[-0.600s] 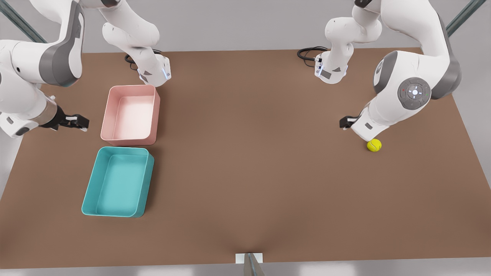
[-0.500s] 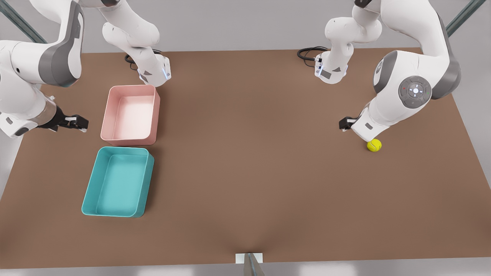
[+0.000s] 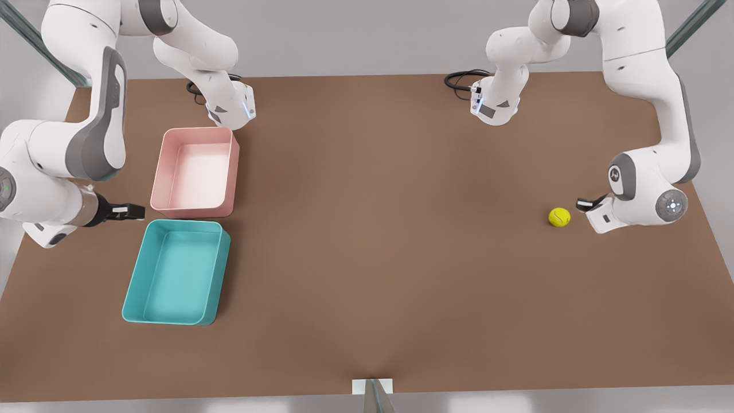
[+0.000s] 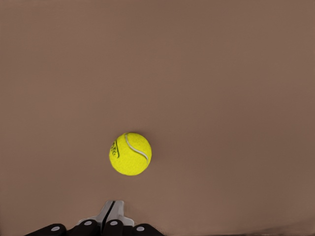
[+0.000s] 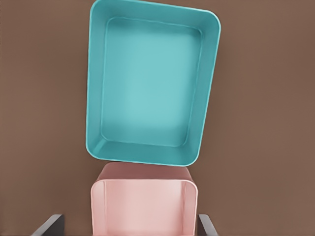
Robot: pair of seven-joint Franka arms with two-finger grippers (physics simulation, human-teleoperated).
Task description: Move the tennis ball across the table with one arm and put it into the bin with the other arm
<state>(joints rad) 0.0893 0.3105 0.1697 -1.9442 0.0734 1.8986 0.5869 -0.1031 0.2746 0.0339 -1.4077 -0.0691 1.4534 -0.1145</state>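
Brown table (image 3: 367,258) carries, at the front view's left, the right gripper (image 3: 137,211), which has dropped from beside the pink tray (image 3: 195,172) to the gap between that tray and the teal bin (image 3: 175,272), just off the bin's far left corner. Its fingers (image 5: 49,225) stand wide apart in the right wrist view. Both trays sit where they were. At the front view's right, the ball (image 3: 559,217) has not moved. The left arm, which loomed over it, has swung out to the right, and the left gripper (image 3: 584,202) now sits low just right of the ball, apart from it, fingers (image 4: 109,212) pressed together.
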